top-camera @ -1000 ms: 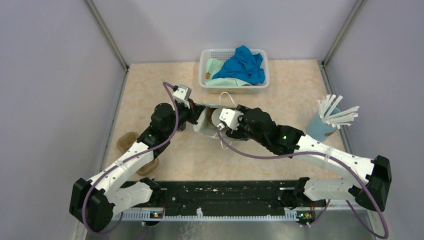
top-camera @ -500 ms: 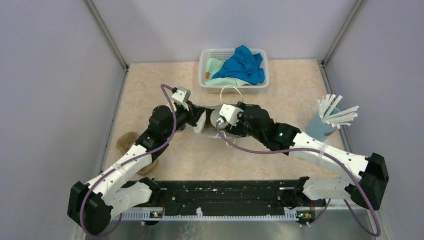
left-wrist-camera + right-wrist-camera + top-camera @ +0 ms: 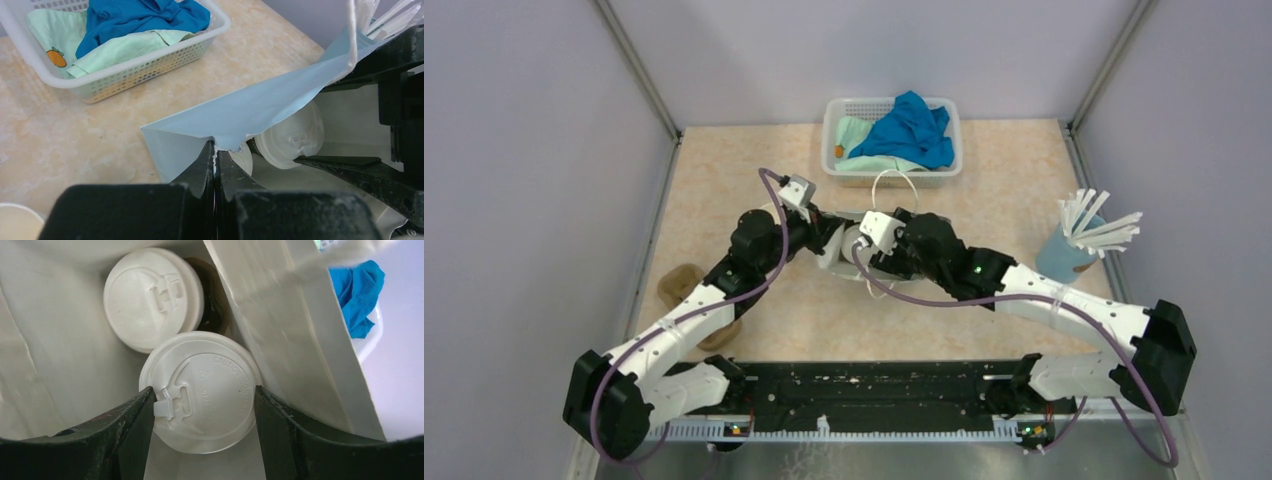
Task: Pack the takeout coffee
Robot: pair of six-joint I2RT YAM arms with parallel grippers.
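Note:
A white paper bag (image 3: 832, 254) stands at the table's middle. My left gripper (image 3: 215, 147) is shut on the bag's torn top edge (image 3: 260, 107) and holds its mouth open; it also shows in the top view (image 3: 824, 232). My right gripper (image 3: 204, 395) reaches down inside the bag, its fingers open on both sides of a coffee cup's white lid (image 3: 202, 390). A second lidded coffee cup (image 3: 152, 297) stands just beyond it, with a brown pulp tray (image 3: 215, 305) showing beside it. The cups' walls are hidden.
A white basket (image 3: 839, 120) with blue cloth (image 3: 914, 130) sits behind the bag. A light blue cup of white sticks (image 3: 1069, 250) stands at the right. A brown pulp tray (image 3: 686, 290) lies at the left edge. Grey walls enclose the table.
My right gripper has shifted a little deeper into the bag. My left gripper has shifted slightly right with the bag edge.

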